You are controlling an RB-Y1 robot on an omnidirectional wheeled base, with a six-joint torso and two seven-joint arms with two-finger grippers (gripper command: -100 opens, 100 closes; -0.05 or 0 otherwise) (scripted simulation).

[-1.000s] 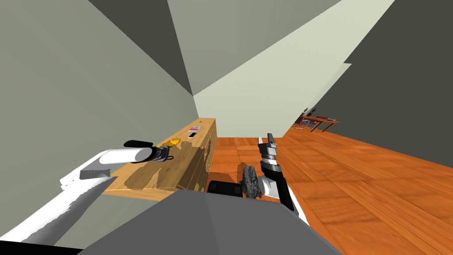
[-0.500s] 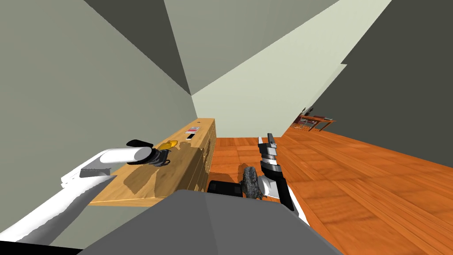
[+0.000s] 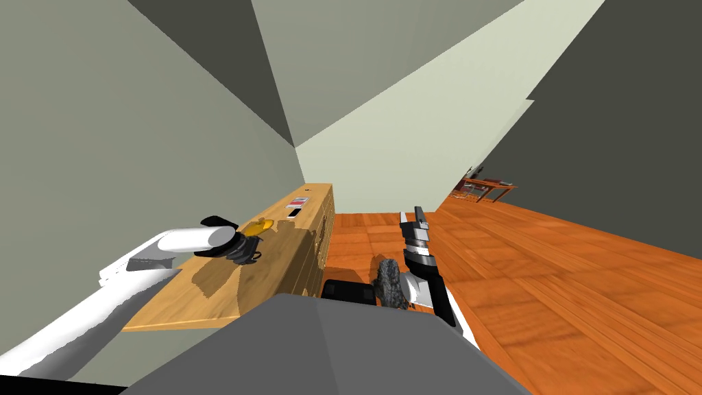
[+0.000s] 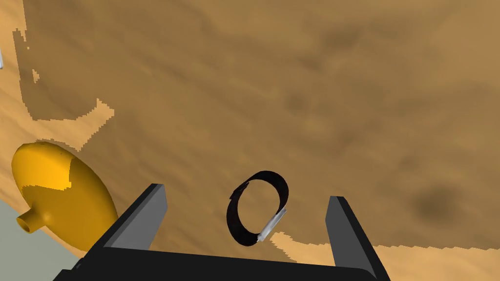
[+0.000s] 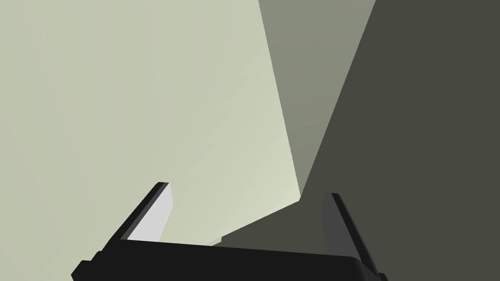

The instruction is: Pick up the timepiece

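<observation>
Left fingers (image 4: 146, 214) stand wide, the black wristwatch (image 4: 257, 208) seen between them.
It lies on the wooden counter (image 4: 293, 97); right fingers (image 5: 151, 219) equally wide.

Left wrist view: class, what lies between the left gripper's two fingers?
A black wristwatch, lying on the wooden cabinet top, sits between the fingers of the open left gripper, touching neither, as the left wrist view shows.

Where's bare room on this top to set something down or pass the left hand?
Free: the wide bare wood of the top ahead of the left pincer, past the watch, and its near end. Crowded: the vase close by one finger; a phone and red item at the far end.
</observation>
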